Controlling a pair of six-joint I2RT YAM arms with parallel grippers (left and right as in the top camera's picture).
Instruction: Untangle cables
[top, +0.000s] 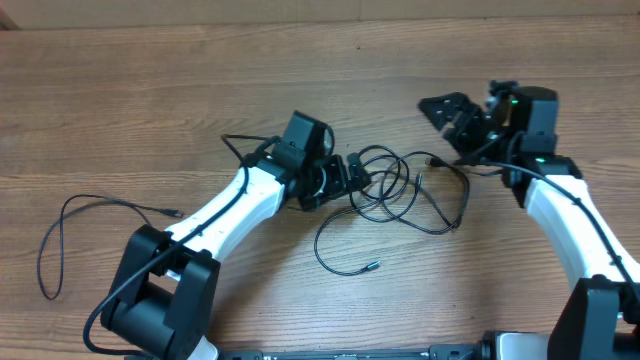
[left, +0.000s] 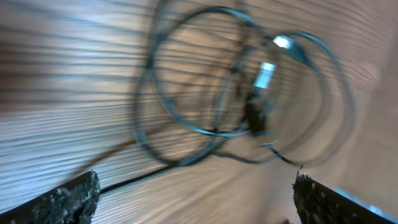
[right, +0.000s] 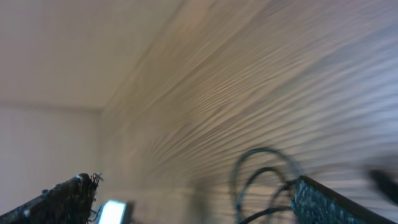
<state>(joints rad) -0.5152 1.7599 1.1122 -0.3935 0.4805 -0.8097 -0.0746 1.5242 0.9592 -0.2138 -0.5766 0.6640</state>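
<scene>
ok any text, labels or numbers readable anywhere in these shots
None. No print shows on the tangled cables, the left arm, the right arm or the table in the overhead view; both wrist views are too blurred to read, including the silver plug.

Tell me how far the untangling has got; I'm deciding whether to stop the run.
Done: one cable lies alone at the far left. In hand: nothing gripped; the open left gripper sits at the edge of the tangle, the open right gripper apart from it. Left: its loops cross one another, unseparated.
</scene>
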